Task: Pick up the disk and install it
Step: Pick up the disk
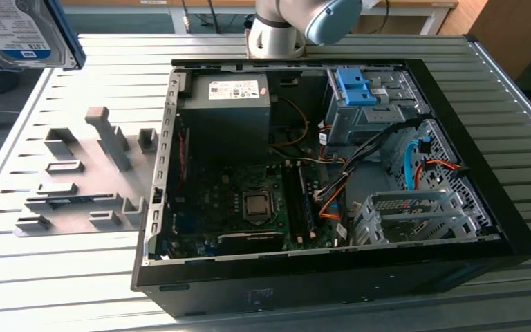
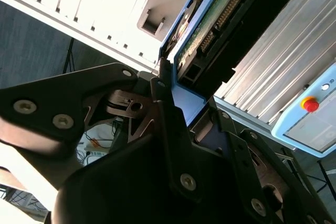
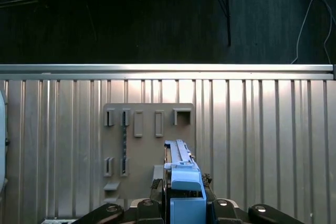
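Clearly the one disk (image 1: 25, 31) hangs at the upper left of the exterior view, clamped in the single tool (image 3: 186, 205), above the desk (image 1: 63, 290) and beside one open computer case (image 1: 491, 204). It looks stiff, fairly heavy and shock-sensitive, so a firm hold on its metal body or rails suits it.

disk (image 3: 181, 169) clamped in pincer (image 3: 185, 204), grey fixture plate (image 3: 142, 156) beyond, ribbed table (image 3: 262, 140)
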Motion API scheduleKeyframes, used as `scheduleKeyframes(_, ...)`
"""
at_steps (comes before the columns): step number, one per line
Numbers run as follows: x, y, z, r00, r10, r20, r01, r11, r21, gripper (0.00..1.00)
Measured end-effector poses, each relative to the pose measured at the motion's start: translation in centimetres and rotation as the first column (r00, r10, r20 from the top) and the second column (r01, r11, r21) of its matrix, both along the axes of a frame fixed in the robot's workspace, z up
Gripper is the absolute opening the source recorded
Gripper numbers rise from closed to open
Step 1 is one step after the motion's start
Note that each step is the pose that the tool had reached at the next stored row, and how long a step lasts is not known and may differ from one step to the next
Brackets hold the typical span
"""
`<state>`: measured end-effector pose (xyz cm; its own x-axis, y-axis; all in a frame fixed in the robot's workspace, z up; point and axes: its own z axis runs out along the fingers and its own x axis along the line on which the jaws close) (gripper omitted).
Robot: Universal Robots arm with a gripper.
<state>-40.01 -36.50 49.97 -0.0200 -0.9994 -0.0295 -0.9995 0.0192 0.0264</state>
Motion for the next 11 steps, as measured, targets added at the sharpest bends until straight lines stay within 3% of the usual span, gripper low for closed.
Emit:
scheduleKeyframes(6, 0.67, -0.02, -0.01, 1.0, 0.0, 0.0, 0.0, 1.0, 0.0, 0.37)
scheduleKeyframes(11, 0.68, -0.02, -0.01, 1.0, 0.0, 0.0, 0.0, 1.0, 0.0, 0.37)
